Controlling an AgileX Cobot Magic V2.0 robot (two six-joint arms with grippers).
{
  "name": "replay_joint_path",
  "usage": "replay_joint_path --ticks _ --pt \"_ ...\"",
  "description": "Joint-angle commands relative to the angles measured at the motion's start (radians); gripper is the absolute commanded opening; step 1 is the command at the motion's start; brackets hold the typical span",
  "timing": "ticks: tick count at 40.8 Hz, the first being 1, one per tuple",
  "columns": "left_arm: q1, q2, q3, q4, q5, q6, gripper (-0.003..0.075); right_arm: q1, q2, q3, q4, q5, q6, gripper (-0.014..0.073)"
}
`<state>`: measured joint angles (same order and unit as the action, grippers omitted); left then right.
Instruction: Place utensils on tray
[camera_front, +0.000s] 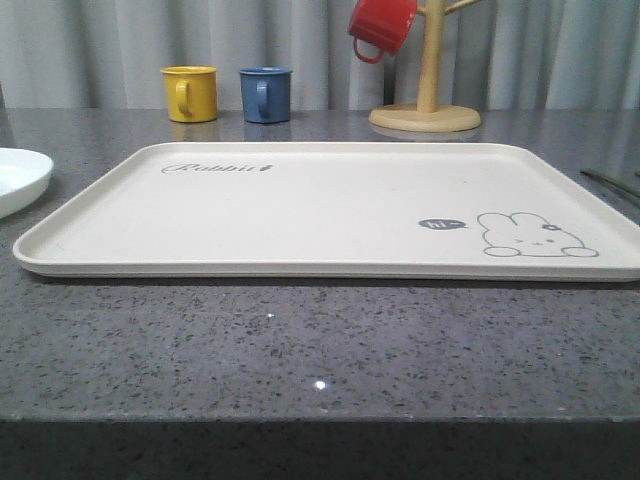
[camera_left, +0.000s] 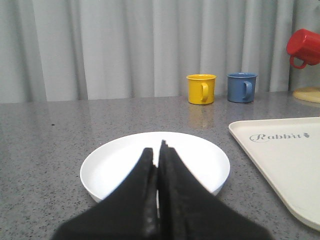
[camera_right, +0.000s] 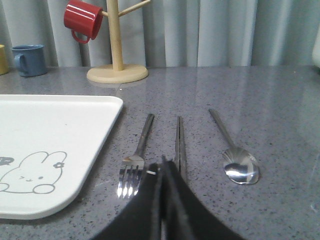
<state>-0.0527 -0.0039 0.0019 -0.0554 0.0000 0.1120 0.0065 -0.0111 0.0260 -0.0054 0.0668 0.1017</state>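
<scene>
Both our hands are clenched empty: left hand (camera_left: 159, 150) over the plate (camera_left: 115, 160), right hand (camera_right: 163, 167) above fork (camera_right: 136, 160), chopsticks (camera_right: 180, 140) and spoon (camera_right: 235, 155), which lie on the surface beside the tray (camera_right: 60, 125). These thin, flat utensils could slip from our pinch.

The left gripper (camera_left: 159, 150) is formed of matte black tapered fingers. The right gripper (camera_right: 162, 165) is built alike.

Grey pleated curtain (camera_front: 300, 40) behind speckled countertop (camera_front: 300, 340)

Plate (camera_front: 18, 176) cut by edge; chopsticks (camera_right: 180, 145) ends hidden, perhaps by claw.
</scene>
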Motion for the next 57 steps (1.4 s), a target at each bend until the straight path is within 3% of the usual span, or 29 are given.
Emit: replay_joint_path --ticks 1,25,37,46,57 --pt "0.001 -0.020 0.018 -0.008 -0.085 -0.011 -0.0020 -0.006 -0.016 0.002 -0.009 -0.085 -0.005 -0.0116" --pt "0.001 -0.020 0.018 -0.008 -0.087 -0.011 -0.0020 -0.006 -0.016 0.002 -0.009 -0.085 -0.005 -0.0116" --pt "0.001 -0.020 -0.066 -0.008 -0.200 -0.011 -0.0020 -0.006 -0.016 -0.071 0.047 -0.161 -0.004 -0.0116" --pt "0.001 0.020 -0.366 -0.008 0.048 -0.011 -0.0020 -0.006 0.035 -0.358 0.057 0.076 -0.004 -0.0116" --pt "0.001 0.232 -0.718 -0.008 0.399 -0.011 -0.0020 -0.006 0.257 -0.679 0.027 0.368 -0.005 -0.0116"
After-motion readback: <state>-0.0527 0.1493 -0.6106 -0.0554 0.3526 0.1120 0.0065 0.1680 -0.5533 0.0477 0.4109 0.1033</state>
